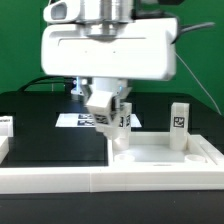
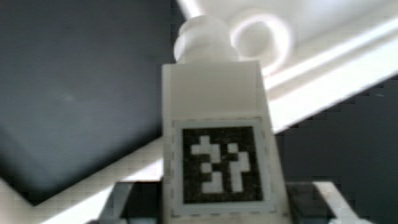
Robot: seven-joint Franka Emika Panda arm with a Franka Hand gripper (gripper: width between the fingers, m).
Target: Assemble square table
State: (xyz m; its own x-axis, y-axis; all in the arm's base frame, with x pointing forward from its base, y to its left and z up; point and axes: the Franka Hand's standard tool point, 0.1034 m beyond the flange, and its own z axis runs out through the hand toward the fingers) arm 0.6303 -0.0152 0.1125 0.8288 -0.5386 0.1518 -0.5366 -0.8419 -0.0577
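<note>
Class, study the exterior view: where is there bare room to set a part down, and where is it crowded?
Free: the black table between the marker board, the tabletop and the front rail; also the tabletop's face between its two legs. Crowded: the tabletop's far left corner, where the gripper holds a leg, and around the standing leg.

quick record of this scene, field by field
tool: shut on the held leg
held leg: white, tag facing the wrist camera, lower end near a corner of the tabletop
tabletop: white, lying flat, rim up
other leg: upright by the tabletop's far rim, toward the exterior view's right, untouched
marker board: flat on the black surface behind the tool
</note>
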